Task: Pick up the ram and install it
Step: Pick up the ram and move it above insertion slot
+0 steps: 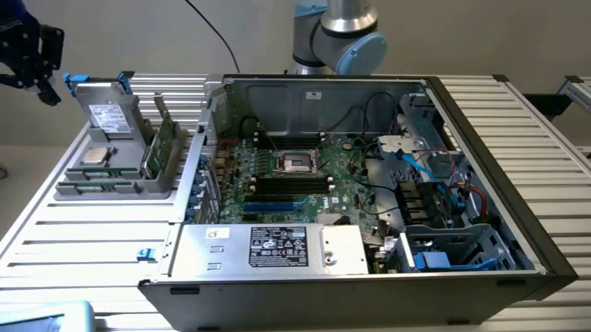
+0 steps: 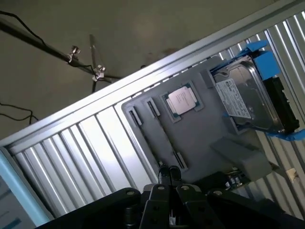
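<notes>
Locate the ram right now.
On the exterior view's left, the ram stands on edge in the grey holder, in front of the processor chip.

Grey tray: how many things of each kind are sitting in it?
Drive: 1
Chip: 1
Ram: 1
Total: 3

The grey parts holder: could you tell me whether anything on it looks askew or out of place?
Nothing stands out: the drive stands in its slot, the processor lies flat in its recess, the ram stands on edge beside them.
</notes>
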You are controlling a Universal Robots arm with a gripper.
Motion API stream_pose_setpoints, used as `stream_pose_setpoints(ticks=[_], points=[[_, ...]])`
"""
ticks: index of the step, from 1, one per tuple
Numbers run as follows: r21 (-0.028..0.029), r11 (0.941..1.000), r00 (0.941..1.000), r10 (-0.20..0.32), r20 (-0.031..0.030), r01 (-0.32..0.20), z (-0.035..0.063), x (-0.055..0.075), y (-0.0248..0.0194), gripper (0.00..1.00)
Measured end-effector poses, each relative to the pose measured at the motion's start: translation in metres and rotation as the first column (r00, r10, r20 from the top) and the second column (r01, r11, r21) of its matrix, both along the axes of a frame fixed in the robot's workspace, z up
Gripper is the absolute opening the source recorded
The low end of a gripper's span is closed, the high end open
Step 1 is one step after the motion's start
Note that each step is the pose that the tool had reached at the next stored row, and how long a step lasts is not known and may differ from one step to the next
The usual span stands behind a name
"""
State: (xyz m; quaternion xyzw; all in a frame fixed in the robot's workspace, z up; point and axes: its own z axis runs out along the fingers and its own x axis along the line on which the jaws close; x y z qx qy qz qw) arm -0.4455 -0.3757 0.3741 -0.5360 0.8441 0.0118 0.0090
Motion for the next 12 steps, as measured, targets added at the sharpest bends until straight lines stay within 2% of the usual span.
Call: stream_pose_setpoints(ticks=[3,6,9,12], points=[[-0.0001,0.9985,0.9985,0.054,0.0009,-0.054,0.0,0.0,0.0,0.11],[-0.0003,0.9941,0.9941,0.109,0.0022,-0.109,-0.0001,0.0,0.0,0.11],[-0.0018,0.9865,0.9865,0.164,0.004,-0.164,-0.0002,0.0,-0.0001,0.11],[-0.0044,0.9763,0.9763,0.216,0.005,-0.216,-0.0002,0.0,0.0,0.11]])
